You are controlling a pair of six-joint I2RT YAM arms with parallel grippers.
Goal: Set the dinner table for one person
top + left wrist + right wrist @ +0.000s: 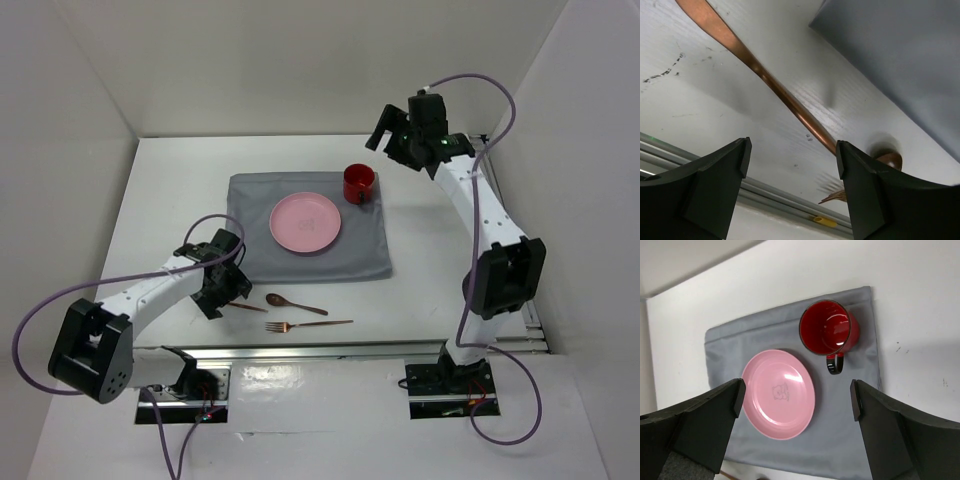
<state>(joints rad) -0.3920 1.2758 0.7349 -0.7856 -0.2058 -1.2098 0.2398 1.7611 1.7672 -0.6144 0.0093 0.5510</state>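
The white dinner table carries a grey cloth mat with a pink plate in its middle and a red mug at its far right corner. A copper spoon and a copper fork lie on the bare table in front of the mat. A copper knife lies left of them. My left gripper is open and low over the knife, whose thin end runs by the right finger. My right gripper is open and empty, high above the plate and mug.
White walls close in the table at the back, left and right. A metal rail runs along the near edge and shows in the left wrist view. The mat's corner lies just beyond the knife.
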